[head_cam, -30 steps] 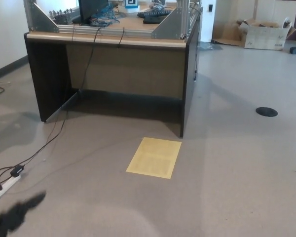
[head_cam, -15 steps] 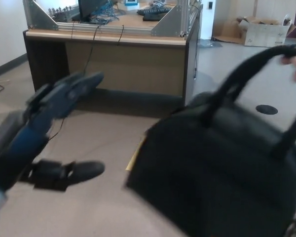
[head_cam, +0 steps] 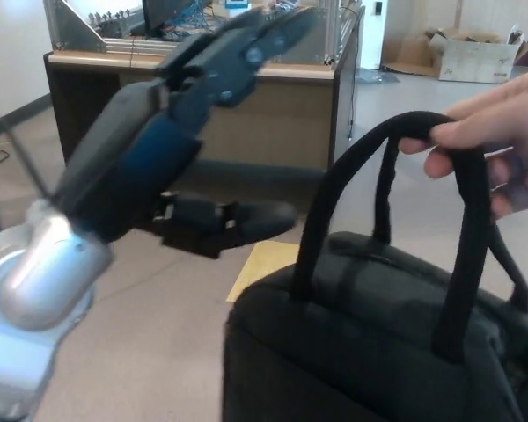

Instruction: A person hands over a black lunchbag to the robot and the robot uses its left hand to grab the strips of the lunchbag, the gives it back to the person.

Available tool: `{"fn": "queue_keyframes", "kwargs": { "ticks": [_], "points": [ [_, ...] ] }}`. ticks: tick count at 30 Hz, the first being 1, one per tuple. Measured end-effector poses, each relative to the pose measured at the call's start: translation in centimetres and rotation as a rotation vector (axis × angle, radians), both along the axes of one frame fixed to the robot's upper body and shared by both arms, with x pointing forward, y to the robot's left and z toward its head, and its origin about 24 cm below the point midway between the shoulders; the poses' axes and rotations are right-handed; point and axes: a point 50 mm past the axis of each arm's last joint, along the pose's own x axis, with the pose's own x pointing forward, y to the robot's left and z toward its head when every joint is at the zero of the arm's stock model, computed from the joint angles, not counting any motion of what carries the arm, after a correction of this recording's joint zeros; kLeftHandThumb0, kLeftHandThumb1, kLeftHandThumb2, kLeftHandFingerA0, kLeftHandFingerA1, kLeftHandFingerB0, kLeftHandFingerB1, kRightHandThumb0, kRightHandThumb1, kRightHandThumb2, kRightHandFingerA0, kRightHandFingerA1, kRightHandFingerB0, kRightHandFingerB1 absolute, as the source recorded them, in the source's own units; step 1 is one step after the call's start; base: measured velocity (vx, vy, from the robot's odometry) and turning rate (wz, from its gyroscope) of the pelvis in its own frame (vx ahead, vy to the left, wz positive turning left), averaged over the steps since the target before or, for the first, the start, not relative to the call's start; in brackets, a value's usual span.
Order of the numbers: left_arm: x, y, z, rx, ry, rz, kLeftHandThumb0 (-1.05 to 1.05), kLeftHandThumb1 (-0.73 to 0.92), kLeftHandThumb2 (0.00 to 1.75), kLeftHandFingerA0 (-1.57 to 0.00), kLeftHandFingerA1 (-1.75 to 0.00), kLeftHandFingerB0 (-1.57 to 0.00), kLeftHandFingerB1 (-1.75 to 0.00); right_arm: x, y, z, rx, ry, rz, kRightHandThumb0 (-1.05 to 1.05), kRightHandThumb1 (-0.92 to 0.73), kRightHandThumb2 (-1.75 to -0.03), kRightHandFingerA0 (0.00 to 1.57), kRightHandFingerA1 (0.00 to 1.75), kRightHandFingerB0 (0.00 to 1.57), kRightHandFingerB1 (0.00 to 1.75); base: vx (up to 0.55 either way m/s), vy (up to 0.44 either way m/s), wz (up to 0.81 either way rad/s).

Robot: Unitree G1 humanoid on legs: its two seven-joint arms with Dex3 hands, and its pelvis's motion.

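Head view: the left hand (head_cam: 180,132) now sits higher and nearer the middle than half a second ago, its two fingers (head_cam: 264,35) reaching up and to the right, the thumb (head_cam: 238,220) lying below them, well apart; it holds nothing. The black lunchbag (head_cam: 370,343) has come closer to this hand and now fills the lower right, below and to the right of the thumb, not touching it. A person's hand (head_cam: 502,132), further right than the robot's hand, grips the top of the strips (head_cam: 405,132), which arch upward from the bag's top. The bag hangs upright, its long axis running left to right across the picture, slightly tilted down to the right. An open gap lies between the thumb tip and the nearest strip. Behind the hand stands the worktop (head_cam: 194,66); a yellow sheet (head_cam: 260,264) on the floor (head_cam: 158,352) shows just under the thumb. The right hand does not show
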Motion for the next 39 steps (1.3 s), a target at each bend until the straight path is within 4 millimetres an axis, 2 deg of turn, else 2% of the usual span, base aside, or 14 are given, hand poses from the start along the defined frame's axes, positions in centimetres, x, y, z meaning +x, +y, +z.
{"fn": "queue_keyframes", "kwargs": {
  "ticks": [20, 21, 22, 23, 25, 26, 30, 31, 32, 33, 36, 37, 38, 39],
  "points": [
    [2.1, -8.2, -0.9, 0.137, 0.154, 0.07, -0.66, 0.42, 0.8, -0.03, -0.19, -0.05, -0.17, 0.0, 0.1, 0.1, 0.0, -0.007, 0.01, -0.7, -0.7, -0.61, 0.47, 0.41, 0.39, 0.36, 0.0, 0.0, 0.0],
    [2.3, -8.4, -0.9, 0.141, 0.16, 0.08, -0.61, 0.53, 0.57, -0.06, -0.26, -0.04, -0.22, 0.0, 0.1, 0.1, 0.0, -0.008, 0.011, -0.7, -0.7, -0.61, 0.48, 0.41, 0.39, 0.36, 0.0, 0.0, 0.0],
    [2.8, -8.8, -1.0, 0.154, 0.173, 0.109, -0.61, 0.53, 0.57, -0.06, -0.26, -0.04, -0.22, 0.0, 0.1, 0.1, -0.001, -0.009, 0.013, -0.7, -0.7, -0.61, 0.48, 0.41, 0.39, 0.36, 0.0, 0.0, 0.0],
    [3.1, -9.0, -1.0, 0.16, 0.176, 0.128, -0.65, 0.42, 0.75, -0.06, -0.34, -0.08, -0.2, 0.0, 0.1, 0.1, -0.001, -0.009, 0.014, -0.7, -0.7, -0.61, 0.48, 0.41, 0.39, 0.36, 0.0, 0.0, 0.0],
    [3.8, -9.4, -0.8, 0.169, 0.176, 0.164, -0.65, 0.42, 0.75, -0.06, -0.34, -0.08, -0.2, 0.0, 0.2, 0.1, -0.002, -0.01, 0.016, -0.7, -0.7, -0.61, 0.48, 0.41, 0.39, 0.36, 0.0, 0.0, 0.0],
    [4.1, -9.6, -0.7, 0.173, 0.172, 0.188, -0.6, 0.42, 0.69, -0.21, -0.42, -0.11, -0.35, 0.0, 0.2, 0.1, -0.002, -0.011, 0.017, -0.71, -0.71, -0.62, 0.48, 0.41, 0.39, 0.36, 0.0, 0.0, 0.0],
    [5.2, -10.1, -0.6, 0.159, 0.161, 0.251, -0.56, 0.43, 0.71, -0.28, -0.45, -0.16, -0.38, 0.0, 0.2, 0.1, -0.004, -0.012, 0.021, -0.7, -0.71, -0.62, 0.49, 0.41, 0.4, 0.37, 0.0, 0.0, 0.0],
    [5.4, -10.2, -0.7, 0.152, 0.158, 0.265, -0.41, 0.57, 0.57, -0.47, -0.43, -0.34, -0.35, 0.0, 0.2, 0.1, -0.004, -0.012, 0.023, -0.7, -0.71, -0.62, 0.49, 0.41, 0.41, 0.37, 0.0, 0.0, 0.0],
    [5.7, -10.2, -0.7, 0.145, 0.153, 0.282, -0.41, 0.57, 0.57, -0.47, -0.43, -0.34, -0.35, 0.0, 0.3, 0.1, -0.005, -0.011, 0.025, -0.7, -0.71, -0.62, 0.49, 0.41, 0.41, 0.37, 0.0, 0.0, 0.0],
    [6.0, -10.3, -0.6, 0.139, 0.151, 0.295, -0.4, 0.54, 0.56, -0.6, -0.67, -0.48, -0.49, 0.0, 0.3, 0.1, -0.006, -0.011, 0.026, -0.71, -0.71, -0.62, 0.49, 0.42, 0.42, 0.37, 0.0, 0.0, 0.0],
    [6.7, -10.4, -0.6, 0.122, 0.145, 0.328, -0.38, 0.55, 0.56, -0.66, -0.89, -0.55, -0.65, 0.0, 0.3, 0.1, -0.007, -0.01, 0.029, -0.72, -0.71, -0.62, 0.48, 0.42, 0.41, 0.38, 0.0, 0.0, 0.0],
    [6.8, -10.4, -0.6, 0.116, 0.143, 0.337, -0.32, 0.55, 0.59, -0.72, -1.52, -0.68, -1.42, 0.0, 0.4, 0.1, -0.007, -0.01, 0.03, -0.71, -0.71, -0.62, 0.48, 0.41, 0.42, 0.38, 0.0, 0.0, 0.0],
    [7.2, -10.4, -0.6, 0.106, 0.141, 0.353, -0.2, 0.6, 0.54, -0.75, -1.75, -0.64, -1.68, 0.0, 0.4, 0.1, -0.007, -0.009, 0.032, -0.74, -0.67, -0.63, 0.5, 0.43, 0.43, 0.38, 0.0, 0.0, 0.0],
    [7.4, -10.4, -0.6, 0.099, 0.139, 0.36, -0.2, 0.6, 0.54, -0.75, -1.75, -0.64, -1.68, 0.0, 0.4, 0.1, -0.008, -0.009, 0.033, -0.74, -0.67, -0.63, 0.5, 0.43, 0.43, 0.38, 0.0, 0.0, 0.0]
  ]
}}
